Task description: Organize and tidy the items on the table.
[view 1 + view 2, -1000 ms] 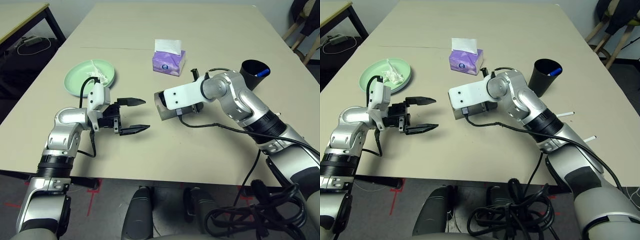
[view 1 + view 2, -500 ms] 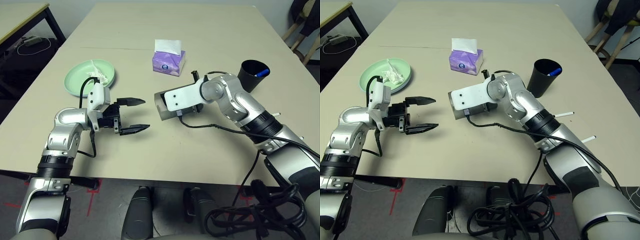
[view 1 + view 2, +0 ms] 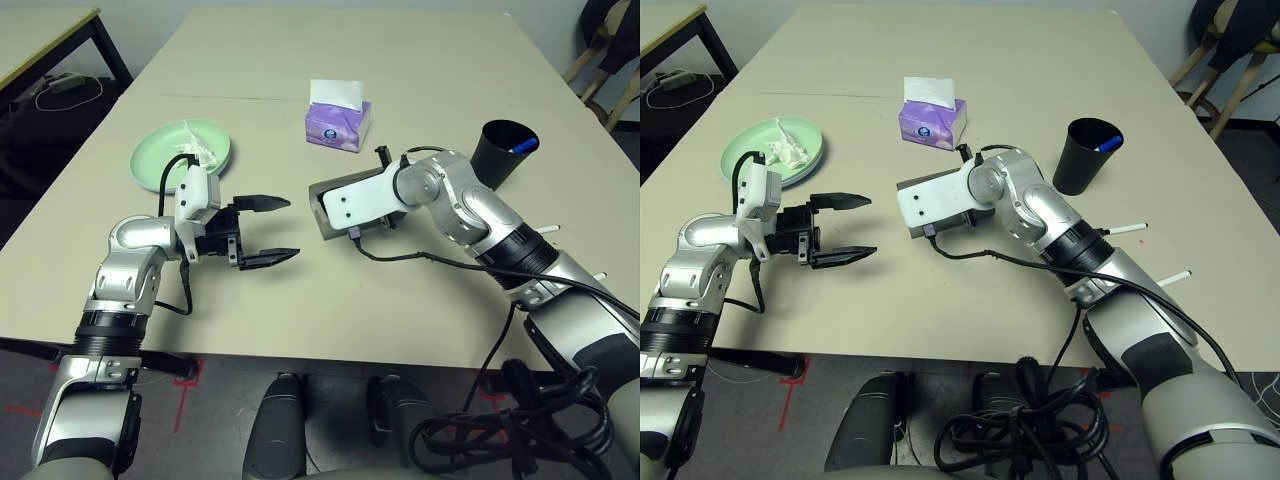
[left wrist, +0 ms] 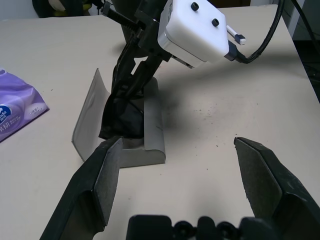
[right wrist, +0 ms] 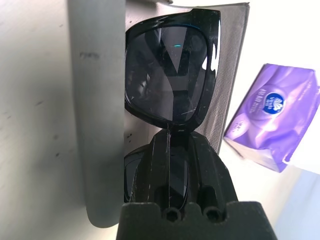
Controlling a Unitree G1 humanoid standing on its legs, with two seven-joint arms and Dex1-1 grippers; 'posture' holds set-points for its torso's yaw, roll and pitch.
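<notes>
The right gripper point(image 5: 170, 145) stayed clamped on the black sunglasses point(image 5: 172, 75) — its wrist had tipped lower than a second earlier, sinking them into the open grey glasses case point(image 4: 120, 125) at mid-table. The left gripper point(image 3: 268, 230) hadn't budged — fingers spread wide, holding nothing, just beside the case. The pale green plate point(image 3: 160, 160) with its tissue point(image 3: 198, 147) sat unchanged.

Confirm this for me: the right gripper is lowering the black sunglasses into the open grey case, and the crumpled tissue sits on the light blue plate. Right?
Not quite. The crumpled tissue lies on the pale green plate, as the left eye view shows. The rest holds: the right gripper, shut on the black sunglasses, has them in the open grey case.
</notes>
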